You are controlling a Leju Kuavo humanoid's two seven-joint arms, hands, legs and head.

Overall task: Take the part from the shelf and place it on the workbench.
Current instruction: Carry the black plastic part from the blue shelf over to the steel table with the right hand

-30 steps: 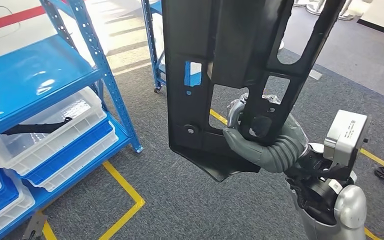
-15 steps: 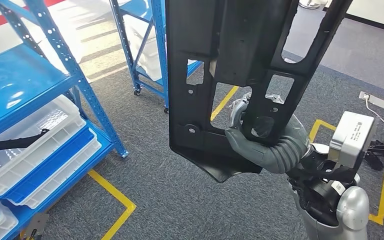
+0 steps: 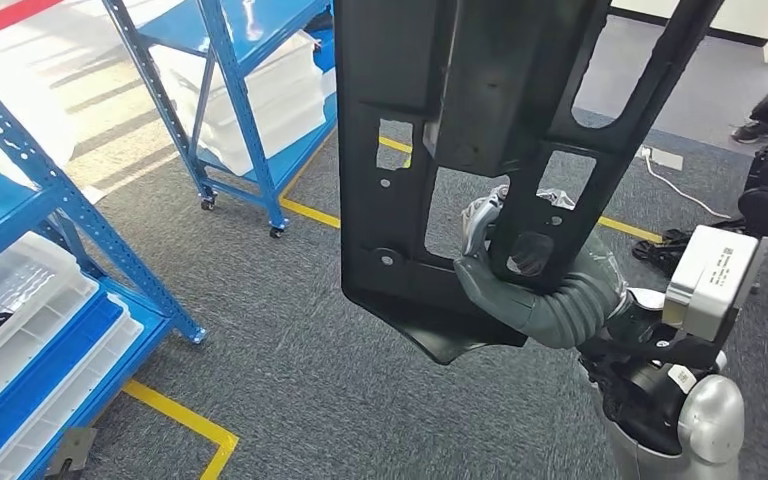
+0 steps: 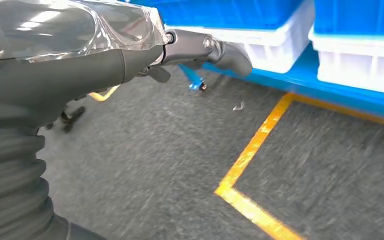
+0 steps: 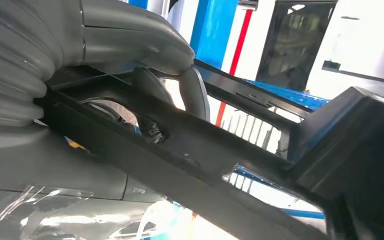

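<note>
The right hand (image 3: 505, 285) grips the large black part (image 3: 480, 130) by a lower bar, holding it upright, clear of the blue shelf (image 3: 20, 210). Such a low grasp could let the tall panel tip or slip. The left hand (image 4: 55, 60) hangs low; its fingers cannot be judged.

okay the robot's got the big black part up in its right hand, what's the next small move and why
Probably keep turning away from the shelves while holding the part steady. The right hand grips the black part near its lower end, upright and well above the carpet, with the blue shelf beside it and no workbench visible. So it looks too early to lower or release; the left hand hangs free near the floor.
</note>
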